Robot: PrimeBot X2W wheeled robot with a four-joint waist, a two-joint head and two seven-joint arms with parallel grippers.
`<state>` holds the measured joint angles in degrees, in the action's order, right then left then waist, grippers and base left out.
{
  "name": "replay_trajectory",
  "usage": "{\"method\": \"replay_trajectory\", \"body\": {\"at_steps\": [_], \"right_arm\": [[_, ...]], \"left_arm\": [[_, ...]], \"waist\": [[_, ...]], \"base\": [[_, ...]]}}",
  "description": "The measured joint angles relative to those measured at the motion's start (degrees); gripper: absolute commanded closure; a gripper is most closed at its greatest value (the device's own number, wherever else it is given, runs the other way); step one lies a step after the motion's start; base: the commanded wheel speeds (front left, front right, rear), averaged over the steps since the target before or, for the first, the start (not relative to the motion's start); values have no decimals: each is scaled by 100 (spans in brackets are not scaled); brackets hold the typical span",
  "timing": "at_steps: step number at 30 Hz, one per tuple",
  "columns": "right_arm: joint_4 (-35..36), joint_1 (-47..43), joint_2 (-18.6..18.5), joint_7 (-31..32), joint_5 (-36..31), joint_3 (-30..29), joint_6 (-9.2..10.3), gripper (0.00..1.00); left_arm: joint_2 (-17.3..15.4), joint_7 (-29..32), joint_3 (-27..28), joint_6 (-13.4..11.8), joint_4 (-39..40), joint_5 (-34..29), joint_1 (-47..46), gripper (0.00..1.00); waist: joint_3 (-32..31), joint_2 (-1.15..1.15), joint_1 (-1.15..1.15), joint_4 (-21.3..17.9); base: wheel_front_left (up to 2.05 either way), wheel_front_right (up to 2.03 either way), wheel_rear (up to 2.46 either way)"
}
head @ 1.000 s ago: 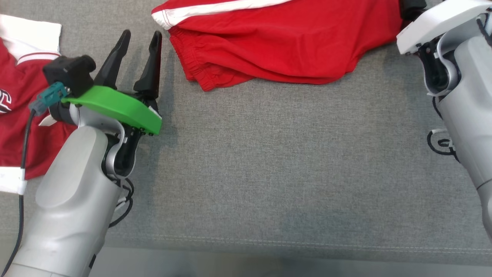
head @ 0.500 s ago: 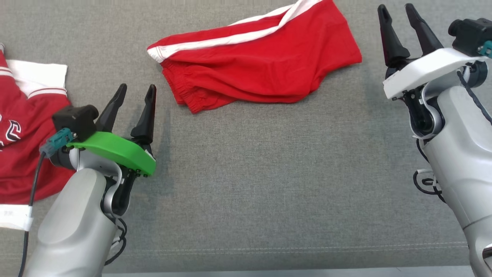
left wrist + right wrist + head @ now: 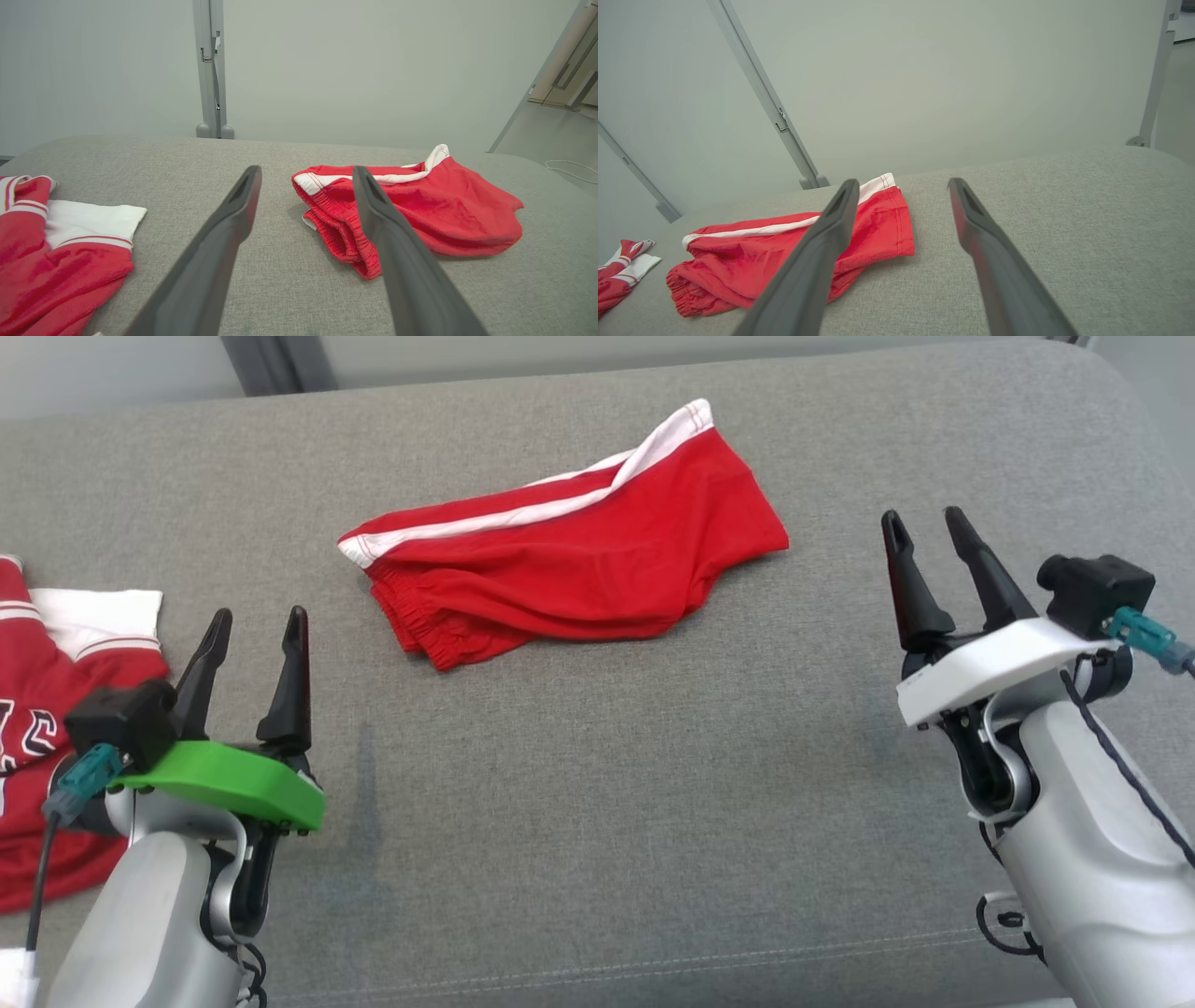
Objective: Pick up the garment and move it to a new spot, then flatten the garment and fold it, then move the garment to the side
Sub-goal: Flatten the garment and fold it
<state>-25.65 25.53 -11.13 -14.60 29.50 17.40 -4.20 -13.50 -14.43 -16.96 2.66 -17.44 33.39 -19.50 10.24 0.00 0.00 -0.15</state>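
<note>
Surface: grey fabric cushion (image 3: 597, 821), pale wall (image 3: 373, 70) behind.
Far left: red and white jersey (image 3: 37, 709), crumpled.
Left hand (image 3: 261, 613): released, empty, just beside the jersey.
Centre: red shorts (image 3: 579, 569) with a white stripe, bunched, apart from both hands.
Right hand (image 3: 922, 513): released, empty, right of the shorts.

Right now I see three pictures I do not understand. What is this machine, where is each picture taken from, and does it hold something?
It is a robot with two arms, each ending in a gripper with two dark fingers. One picture looks down from its head: the left gripper, on a green mount, is at lower left, the right gripper, on a white mount, at right. The other two come from wrist cameras looking along each gripper's fingers. On the grey surface lie red shorts with a white stripe; at far left, a red and white jersey. Both grippers are open and hold nothing.
</note>
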Motion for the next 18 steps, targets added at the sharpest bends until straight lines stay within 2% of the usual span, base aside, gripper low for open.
{"method": "replay_trajectory", "body": {"at_steps": [10,18], "right_arm": [[740,-770,67,0,-411,-321,270,0],[1236,-1382,67,0,-660,-491,379,0]], "left_arm": [[221,0,393,-240,367,-352,706,0],[352,0,591,-393,723,-672,1148,0]], "waist": [[-388,0,0,-184],[-650,0,0,-207]], "base": [[0,0,0],[0,0,0]]}}
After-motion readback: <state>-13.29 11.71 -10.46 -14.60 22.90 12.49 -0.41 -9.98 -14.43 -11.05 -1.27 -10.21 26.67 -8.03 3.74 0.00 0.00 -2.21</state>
